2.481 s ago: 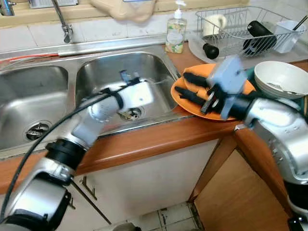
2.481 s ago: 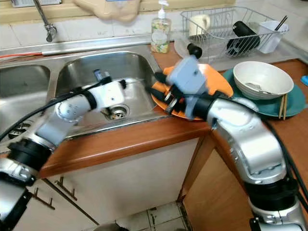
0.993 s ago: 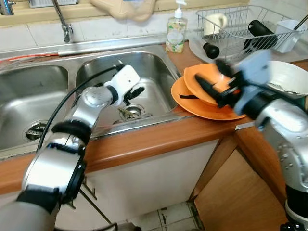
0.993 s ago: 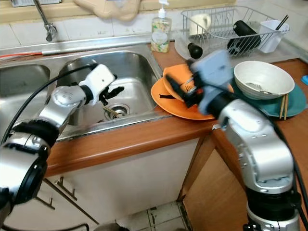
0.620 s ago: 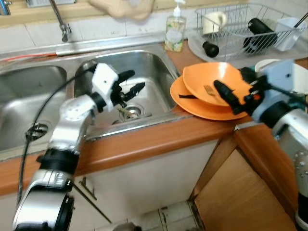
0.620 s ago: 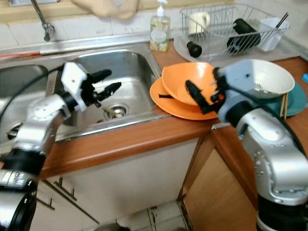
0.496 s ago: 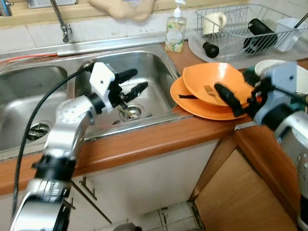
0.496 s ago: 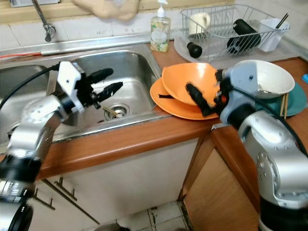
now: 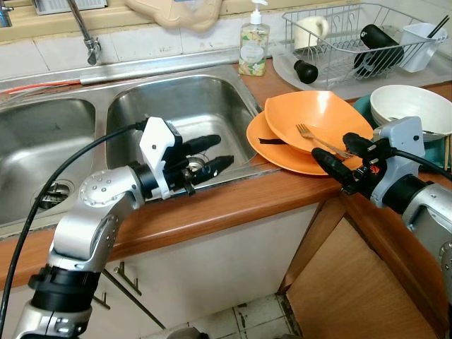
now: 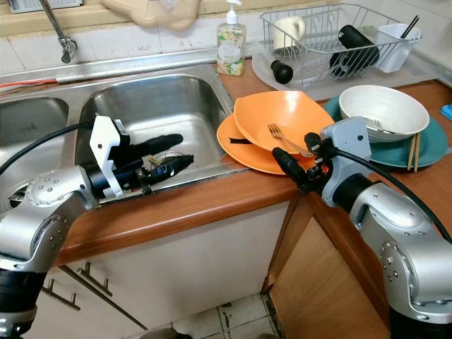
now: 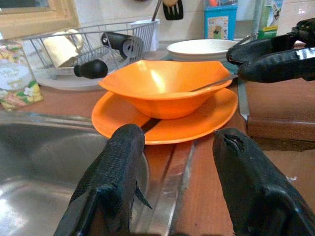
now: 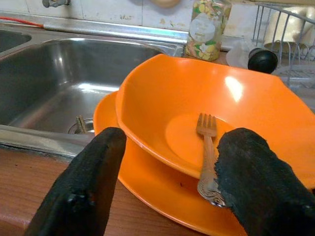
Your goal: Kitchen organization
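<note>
A: At the counter's front edge: left gripper [image 9: 212, 153] hangs over the near rim of the right stainless-steel sink basin [image 9: 212, 106], fingers spread wide, nothing between them. Right gripper [image 9: 341, 159] sits at the near rim of the flat orange plate [image 9: 272, 152], also spread wide and empty.

B: Where's the fork?

A: The silver metal fork [image 12: 207, 152] lies inside the angular orange bowl [image 9: 318, 120], tines toward the sink, handle running up to the bowl's rim near the right fingers. Cannot tell whether the handle touches a fingertip. The bowl sits on the plate, tilted.

B: Anything in the basin?

A: Something small at the drain [image 12: 81, 125], partly hidden behind the left fingers; too small to identify.

B: Further back?

A: White bowl [image 10: 383, 109] on a teal plate [image 10: 431, 148], wooden chopsticks [image 10: 412, 153] beside it; the teal plate is mostly covered. Behind: wire dish rack [image 9: 353, 42] holding a white mug [image 9: 311, 32], a black cylinder [image 9: 378, 46] and a white cup [image 9: 420, 35]. Clear soap pump bottle [image 9: 253, 49] by the sink's back corner. Left basin [image 9: 42, 148] is cut off at the frame edge.
</note>
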`<state>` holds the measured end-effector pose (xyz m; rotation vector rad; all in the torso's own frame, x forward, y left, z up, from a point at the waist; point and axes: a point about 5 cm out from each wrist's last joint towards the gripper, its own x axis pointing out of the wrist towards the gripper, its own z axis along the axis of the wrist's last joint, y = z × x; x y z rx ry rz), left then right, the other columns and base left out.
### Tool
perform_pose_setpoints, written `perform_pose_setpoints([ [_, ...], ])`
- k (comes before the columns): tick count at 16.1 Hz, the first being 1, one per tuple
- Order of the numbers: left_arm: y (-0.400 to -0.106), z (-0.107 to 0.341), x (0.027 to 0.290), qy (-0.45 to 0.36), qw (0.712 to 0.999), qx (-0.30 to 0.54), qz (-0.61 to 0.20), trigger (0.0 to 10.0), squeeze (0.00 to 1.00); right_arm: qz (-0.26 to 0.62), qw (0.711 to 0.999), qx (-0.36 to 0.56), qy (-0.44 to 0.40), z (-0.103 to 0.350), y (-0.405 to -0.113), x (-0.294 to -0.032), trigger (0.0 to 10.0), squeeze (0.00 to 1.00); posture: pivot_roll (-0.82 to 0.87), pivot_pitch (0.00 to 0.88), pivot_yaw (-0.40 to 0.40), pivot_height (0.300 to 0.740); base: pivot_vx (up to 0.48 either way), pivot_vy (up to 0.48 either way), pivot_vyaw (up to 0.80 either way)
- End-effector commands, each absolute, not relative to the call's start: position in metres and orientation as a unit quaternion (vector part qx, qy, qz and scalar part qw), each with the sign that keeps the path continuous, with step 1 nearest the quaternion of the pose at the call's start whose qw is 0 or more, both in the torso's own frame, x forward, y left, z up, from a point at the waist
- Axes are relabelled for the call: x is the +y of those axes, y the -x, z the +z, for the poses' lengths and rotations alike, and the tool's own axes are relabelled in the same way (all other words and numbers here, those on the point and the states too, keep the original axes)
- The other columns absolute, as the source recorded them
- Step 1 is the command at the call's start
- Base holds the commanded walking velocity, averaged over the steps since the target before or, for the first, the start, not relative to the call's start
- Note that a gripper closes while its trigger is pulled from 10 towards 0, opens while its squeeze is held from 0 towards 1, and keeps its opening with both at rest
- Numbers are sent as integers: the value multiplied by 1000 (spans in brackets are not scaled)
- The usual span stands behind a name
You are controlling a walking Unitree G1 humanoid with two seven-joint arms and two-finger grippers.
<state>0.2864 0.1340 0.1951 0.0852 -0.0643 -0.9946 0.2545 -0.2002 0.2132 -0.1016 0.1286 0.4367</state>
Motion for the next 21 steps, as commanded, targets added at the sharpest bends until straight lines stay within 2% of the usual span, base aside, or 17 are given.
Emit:
perform_pose_setpoints([
  [1,-281,198,133,-39,877,-27,-478,10000,0,210,974,68,45,213,-251,-206,1529,0,-60,0,75,740,0,0,0],
  [3,-277,197,132,-35,877,-20,-478,10000,0,204,975,73,43,212,-249,-214,941,0,-60,0,74,740,0,0,0],
  [5,-274,197,129,-30,876,-17,-480,10000,0,206,974,82,39,209,-248,-217,1686,0,-63,0,73,740,0,0,0],
  [6,-273,197,129,-30,876,-16,-480,10000,0,209,973,85,38,207,-248,-216,1686,0,-63,0,73,740,0,0,0],
  [7,-273,197,128,-28,877,-15,-480,10000,0,214,972,89,35,205,-248,-215,902,0,-62,0,70,740,0,0,0],
  [8,-273,197,128,-28,877,-14,-480,10000,0,214,972,90,35,204,-248,-215,902,0,-62,0,70,740,0,0,0],
  [9,-273,197,128,-28,877,-13,-479,10000,0,216,971,94,30,201,-249,-215,0,0,-59,0,67,740,0,0,0],
  [21,-274,198,122,-40,875,-13,-482,10000,0,196,977,75,26,208,-257,-220,0,0,-61,0,64,740,0,0,0],
])
